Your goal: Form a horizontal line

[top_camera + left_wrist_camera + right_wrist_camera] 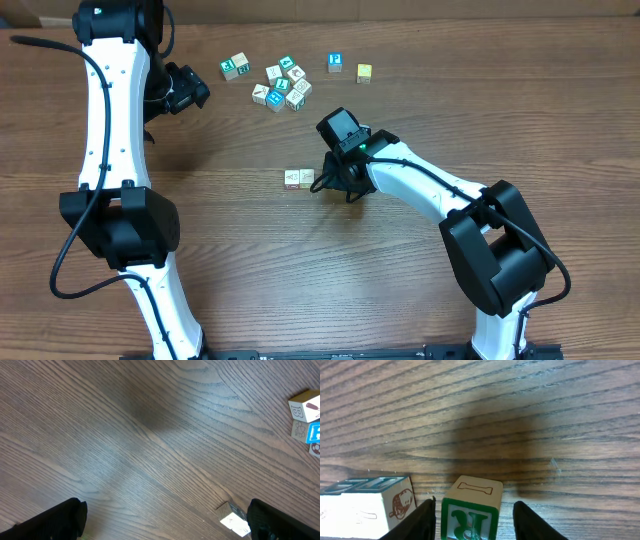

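Ok so from my end: the horizontal line is mid-table, just 2 whitish cubes w/ reddish marks side by side and touching, running left-right in the overhead. The right gripper is parked at the right end of that row, and its arm covers whatever's under it from above. The right wrist cam is way more useful: a green-lettered cube sits on the wood between the fingers, w/ a little bone drawing on its top face. The fingers are spread either side of it w/ a sliver of gap on both sides, so it's straddling the cube, not pinching it imo. Just left of that is the acorn cube, whitish w/ a brown acorn on the side. One finger stands in the gap between the two cubes, so they're close but apart. The left gripper is way off at the top left, fingers spread wide over bare table and holding nothing. Its wrist cam shows mostly wood grain plus a couple of cubes at the right edge. The loose jumble of white + teal cubes is up top, well apart from the row, w/ a blue cube and a yellow cube off to its right.
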